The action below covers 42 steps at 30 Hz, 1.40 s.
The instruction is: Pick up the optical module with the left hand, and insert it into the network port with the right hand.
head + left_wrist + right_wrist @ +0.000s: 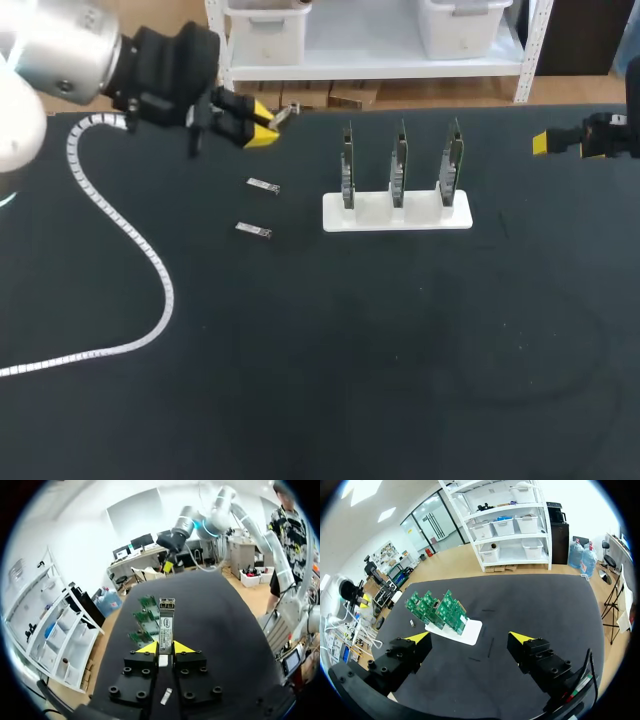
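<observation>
My left gripper hovers above the table's far left, shut on a silver optical module that sticks out ahead of the fingers. In the left wrist view the module stands clamped between the yellow tips of that gripper. A white stand near the table's middle back carries three upright green port boards. My right gripper hangs at the far right edge, open and empty. In its own view the right gripper faces the boards from a distance.
Two spare modules lie on the black table, one left of the stand and one a little nearer. A white ribbed cable curves across the left side.
</observation>
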Motion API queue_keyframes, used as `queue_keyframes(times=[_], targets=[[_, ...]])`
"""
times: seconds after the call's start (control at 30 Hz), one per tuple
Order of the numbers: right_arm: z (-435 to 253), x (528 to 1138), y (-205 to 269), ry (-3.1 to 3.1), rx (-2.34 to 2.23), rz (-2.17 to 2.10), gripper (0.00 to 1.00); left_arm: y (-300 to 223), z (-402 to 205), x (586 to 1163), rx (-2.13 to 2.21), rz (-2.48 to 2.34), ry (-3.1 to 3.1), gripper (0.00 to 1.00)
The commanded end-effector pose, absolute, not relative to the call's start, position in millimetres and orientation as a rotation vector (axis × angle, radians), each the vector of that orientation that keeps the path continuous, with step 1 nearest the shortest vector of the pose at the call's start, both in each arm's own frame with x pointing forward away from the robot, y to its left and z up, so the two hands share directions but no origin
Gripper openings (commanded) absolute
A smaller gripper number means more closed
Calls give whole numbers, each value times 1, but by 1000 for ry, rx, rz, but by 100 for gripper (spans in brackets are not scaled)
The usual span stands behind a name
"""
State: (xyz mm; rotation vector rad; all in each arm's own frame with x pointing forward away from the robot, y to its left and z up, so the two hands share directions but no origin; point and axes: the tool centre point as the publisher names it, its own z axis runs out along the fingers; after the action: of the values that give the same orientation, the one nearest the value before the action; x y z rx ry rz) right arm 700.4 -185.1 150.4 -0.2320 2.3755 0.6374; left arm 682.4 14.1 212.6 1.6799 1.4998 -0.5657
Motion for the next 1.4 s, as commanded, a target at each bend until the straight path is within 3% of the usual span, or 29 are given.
queue_keyframes(times=[0.03, 0.7, 1.4], targets=[[151, 699, -185, 2376, -229, 632, 100, -5, 209, 701, 1609, -642, 1454, 0], [151, 699, -185, 2376, -229, 632, 100, -56, 207, 731, 1414, -855, 1396, 0], [151, 699, -185, 2376, -229, 632, 100, -93, 187, 726, 1438, -1124, 1178, 0]])
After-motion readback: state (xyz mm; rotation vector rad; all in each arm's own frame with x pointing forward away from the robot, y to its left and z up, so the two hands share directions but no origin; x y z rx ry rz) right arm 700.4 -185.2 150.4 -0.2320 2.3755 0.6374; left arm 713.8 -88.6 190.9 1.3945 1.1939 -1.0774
